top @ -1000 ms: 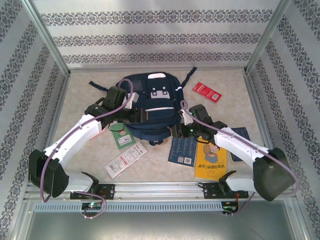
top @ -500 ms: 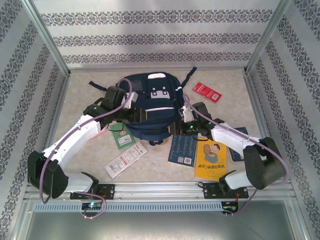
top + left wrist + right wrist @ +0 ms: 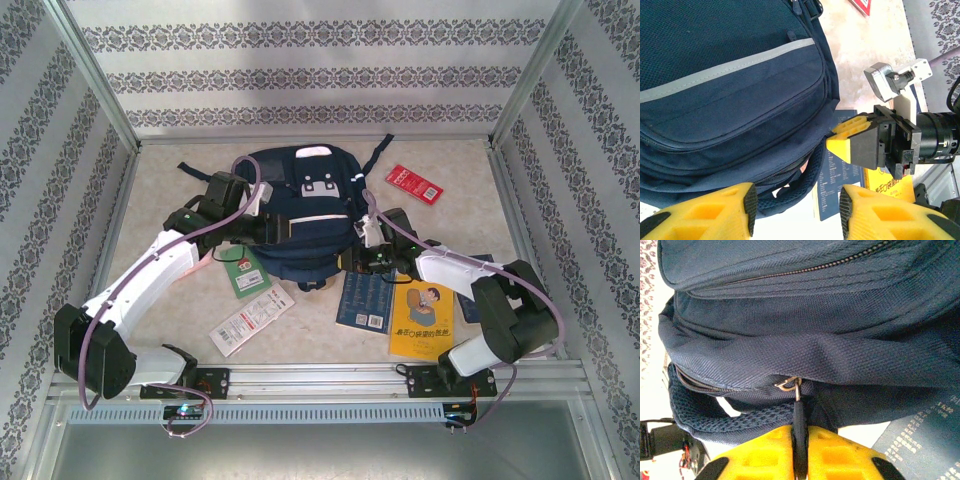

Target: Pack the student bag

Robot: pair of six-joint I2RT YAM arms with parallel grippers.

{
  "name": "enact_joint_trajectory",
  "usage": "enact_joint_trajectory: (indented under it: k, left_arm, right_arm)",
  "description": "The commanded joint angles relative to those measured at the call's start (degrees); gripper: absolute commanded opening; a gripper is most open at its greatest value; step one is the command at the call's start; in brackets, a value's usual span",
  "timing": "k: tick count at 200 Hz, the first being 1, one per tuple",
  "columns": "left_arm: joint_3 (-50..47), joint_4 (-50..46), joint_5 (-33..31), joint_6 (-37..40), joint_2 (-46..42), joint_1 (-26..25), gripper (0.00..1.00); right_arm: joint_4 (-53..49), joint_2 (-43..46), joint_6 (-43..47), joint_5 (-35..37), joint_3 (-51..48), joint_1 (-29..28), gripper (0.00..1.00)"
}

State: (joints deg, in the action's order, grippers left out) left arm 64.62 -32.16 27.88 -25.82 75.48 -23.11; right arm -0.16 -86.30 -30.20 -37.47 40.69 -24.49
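Note:
The student bag (image 3: 300, 212), a large navy backpack with pale stripes, lies at the middle back of the table. In the right wrist view my right gripper (image 3: 800, 442) is shut on the black zipper pull (image 3: 799, 412) of the bag (image 3: 805, 315), at its near right corner. The pull hangs from a metal slider on the zip line. From the left wrist view, my left gripper (image 3: 797, 210) stands open over the bag's (image 3: 730, 85) near edge, with a mesh strap (image 3: 812, 165) between its pads but untouched. The right gripper (image 3: 832, 141) meets the bag's edge opposite it.
A dark blue book (image 3: 365, 300) and a yellow book (image 3: 422, 320) lie in front of the bag on the right. A green booklet (image 3: 243, 272) and a white pamphlet (image 3: 250, 318) lie at front left. A red packet (image 3: 414, 184) sits at back right.
The right arm has folded in, its elbow swinging leftward and its gripper lowering slightly and closing at the bag's near edge. The left arm has shifted only slightly.

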Motion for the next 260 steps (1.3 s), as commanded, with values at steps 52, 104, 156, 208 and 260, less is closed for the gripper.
enact_joint_trajectory:
  k: [52, 104, 156, 208, 260]
  left_arm:
    - [6.32, -3.66, -8.03, 11.93, 6.52, -1.12, 0.58]
    - [19.4, -5.7, -8.39, 16.91, 21.1, -1.25, 0.74]
    - [31.62, -9.7, 0.25, 19.18, 35.43, -0.55, 0.73]
    - [31.14, -8.53, 5.91, 20.51, 39.8, -0.53, 0.65]
    - [29.69, -7.98, 8.44, 21.54, 41.06, -0.57, 0.52]
  right_arm:
    - [-1.54, 5.31, 2.43, -0.42, -1.82, 1.13, 0.0]
    - [-0.87, 4.88, 3.39, -1.98, -2.06, 1.13, 0.0]
    - [-0.45, 5.59, 2.67, -2.3, -2.1, 1.32, 0.0]
    - [0.27, 5.37, 2.55, -2.91, -2.54, 1.86, 0.0]
    - [0.65, 5.45, 2.07, -3.3, -2.54, 2.34, 0.0]
